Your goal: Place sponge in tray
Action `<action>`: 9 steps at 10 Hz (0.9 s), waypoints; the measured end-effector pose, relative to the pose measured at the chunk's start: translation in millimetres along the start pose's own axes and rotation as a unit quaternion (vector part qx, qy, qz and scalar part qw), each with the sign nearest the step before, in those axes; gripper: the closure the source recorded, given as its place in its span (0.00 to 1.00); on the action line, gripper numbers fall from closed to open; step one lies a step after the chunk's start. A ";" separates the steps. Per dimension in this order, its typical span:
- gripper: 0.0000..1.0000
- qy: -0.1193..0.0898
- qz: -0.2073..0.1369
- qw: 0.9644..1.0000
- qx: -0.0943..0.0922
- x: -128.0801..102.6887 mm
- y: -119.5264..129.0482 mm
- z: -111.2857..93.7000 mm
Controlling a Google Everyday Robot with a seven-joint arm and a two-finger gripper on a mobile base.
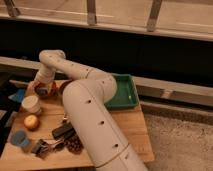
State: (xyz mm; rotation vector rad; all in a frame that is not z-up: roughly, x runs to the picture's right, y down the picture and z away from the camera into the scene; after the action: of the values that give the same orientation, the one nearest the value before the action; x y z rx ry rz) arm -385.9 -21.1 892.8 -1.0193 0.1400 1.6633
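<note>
The gripper (44, 85) is at the far left of the wooden table (131, 127), lowered over the brown bowl (49, 93), with its jaws spread wide and nothing seen clamped between them. A small blue-grey piece in that bowl appears to be the sponge (41, 92), directly beneath the gripper. The green tray (128, 93) sits at the table's far right, well apart from the sponge.

We note: gripper (43, 88) over a bowl (50, 93), frame left; tray (128, 95) at centre right, on the table (127, 131).
</note>
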 end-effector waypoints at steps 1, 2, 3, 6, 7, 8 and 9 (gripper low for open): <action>0.38 -0.002 -0.002 1.000 -0.002 0.2 2.3 0.8; 0.50 -0.003 -0.004 1.000 -0.005 0.9 5.6 2.5; 0.58 -0.002 -0.004 1.000 -0.006 0.9 4.9 4.0; 0.88 -0.001 -0.003 1.000 -0.010 -0.1 3.3 5.8; 0.97 0.001 -0.003 1.000 -0.010 0.7 3.6 7.4; 1.00 0.002 -0.003 1.000 -0.011 1.1 3.7 8.2; 1.00 0.002 -0.003 1.000 -0.010 0.9 3.5 7.7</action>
State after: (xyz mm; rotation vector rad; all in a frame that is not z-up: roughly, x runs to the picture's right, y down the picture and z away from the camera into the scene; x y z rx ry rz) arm -393.0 -17.3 895.6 -1.0375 0.1218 1.6598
